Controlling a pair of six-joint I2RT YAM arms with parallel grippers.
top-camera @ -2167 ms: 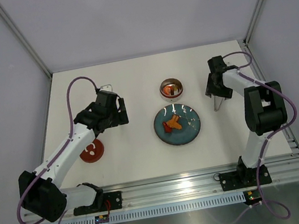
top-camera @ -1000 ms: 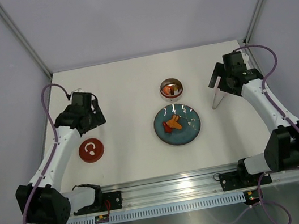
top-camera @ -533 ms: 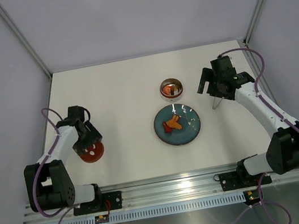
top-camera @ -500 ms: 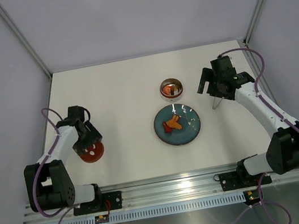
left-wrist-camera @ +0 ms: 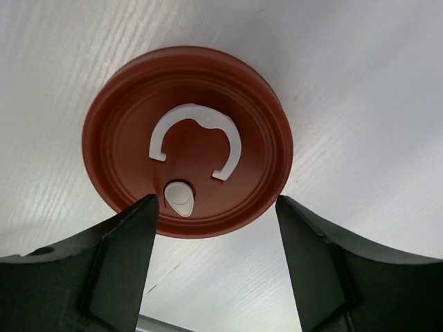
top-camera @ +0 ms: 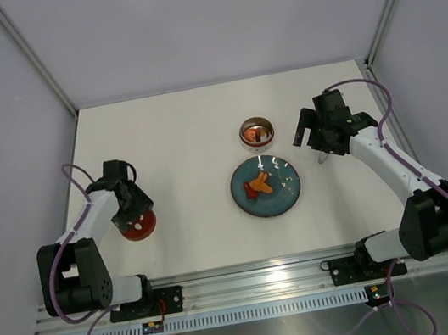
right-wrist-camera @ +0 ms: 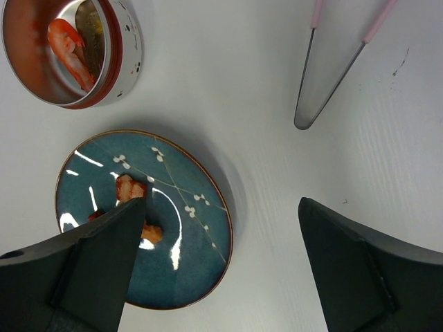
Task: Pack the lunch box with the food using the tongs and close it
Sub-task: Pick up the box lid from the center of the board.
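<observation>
My left gripper spread astride lid, right gripper spread, empty, near tongs; off-centre pinch could flick lid away

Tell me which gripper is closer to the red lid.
Left. The left gripper sits over the red lid, fingers either side; the right gripper is far off, by the tongs.
</observation>
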